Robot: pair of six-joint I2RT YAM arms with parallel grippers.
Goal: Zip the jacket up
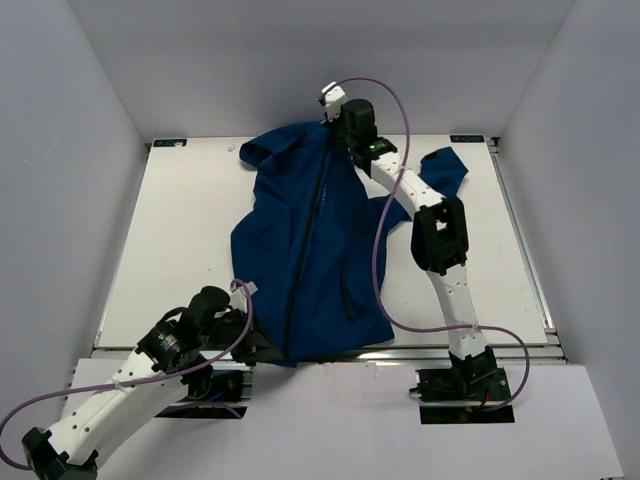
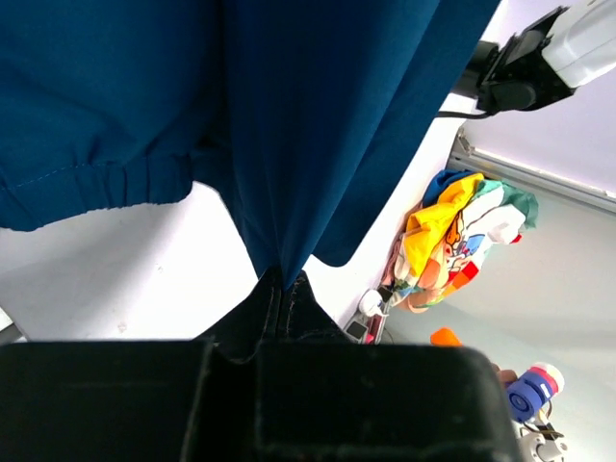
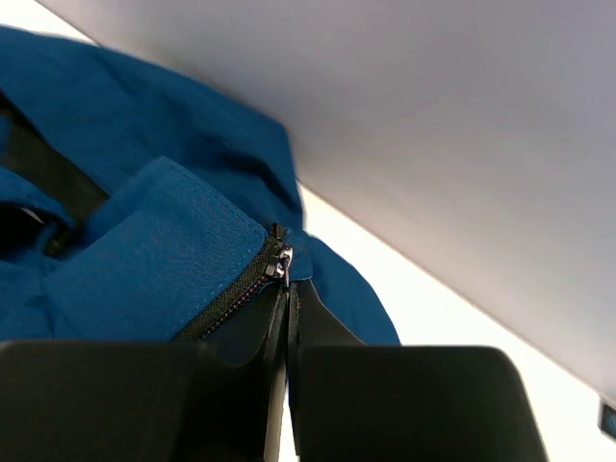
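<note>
readable text: none | far-left table sticker [image 1: 165,143]: too small | far-right table sticker [image 1: 467,138]: too small

Both arms are wearing white shells over their long links and black housings at the joints. The left arm [image 1: 110,405] is trailing a left purple cable [image 1: 20,425]. The right arm [image 1: 455,300] is carrying a right purple cable [image 1: 385,270] that is looping wide of it. A green light [image 1: 374,148] is glowing on the right arm's black wrist, and a white camera block [image 1: 332,97] is sitting at its tip. Its black base [image 1: 465,385] is showing at the tabletop [image 1: 180,230] edge. The left tool [image 2: 282,289] and right tool [image 3: 287,298] are showing matte black, blocky bodies tapering to thin fingers.
</note>
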